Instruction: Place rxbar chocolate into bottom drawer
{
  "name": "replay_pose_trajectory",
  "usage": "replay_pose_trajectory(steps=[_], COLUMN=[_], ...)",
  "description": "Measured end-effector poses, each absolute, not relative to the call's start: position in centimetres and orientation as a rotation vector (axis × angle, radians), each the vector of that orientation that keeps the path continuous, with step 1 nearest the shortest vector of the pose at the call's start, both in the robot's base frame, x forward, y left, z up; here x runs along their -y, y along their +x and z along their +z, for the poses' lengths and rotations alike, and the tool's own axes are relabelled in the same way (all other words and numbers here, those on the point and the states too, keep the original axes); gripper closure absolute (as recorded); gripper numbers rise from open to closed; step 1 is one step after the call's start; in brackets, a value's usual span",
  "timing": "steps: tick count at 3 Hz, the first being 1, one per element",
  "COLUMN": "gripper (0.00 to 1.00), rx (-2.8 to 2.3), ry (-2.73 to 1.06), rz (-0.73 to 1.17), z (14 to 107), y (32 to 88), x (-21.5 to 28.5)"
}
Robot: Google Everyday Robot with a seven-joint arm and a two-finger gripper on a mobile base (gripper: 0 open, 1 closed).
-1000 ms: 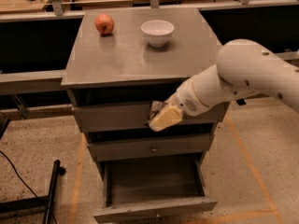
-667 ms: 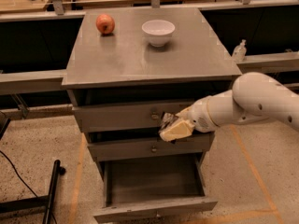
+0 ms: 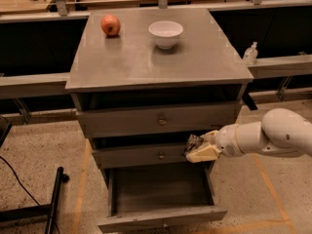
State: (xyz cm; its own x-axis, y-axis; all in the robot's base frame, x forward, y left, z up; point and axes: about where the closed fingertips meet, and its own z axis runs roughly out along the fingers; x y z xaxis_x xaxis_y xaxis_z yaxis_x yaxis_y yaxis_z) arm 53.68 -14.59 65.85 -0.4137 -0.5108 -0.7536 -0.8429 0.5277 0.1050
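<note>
**Bar held over the open drawer**

On the desk (image 3: 136, 62), a red apple (image 3: 110, 25) sits far left, with a white bowl (image 3: 165, 33) to its right. Below, the bottom drawer (image 3: 163, 219) stands pulled out. At the right, the end effector (image 3: 199, 151) pinches the dark rxbar chocolate (image 3: 193, 143) above the drawer's far right part.
</note>
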Motion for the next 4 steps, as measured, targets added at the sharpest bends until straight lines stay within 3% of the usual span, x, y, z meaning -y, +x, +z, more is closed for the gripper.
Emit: replay_pose_trajectory(steps=[2, 4], gripper=[1.00, 1.00], rx=[-2.073, -2.067], ry=[-1.096, -1.082], rz=[0.750, 0.918], z=[60.4, 44.5], y=[54.0, 55.4], x=[12.9, 9.2])
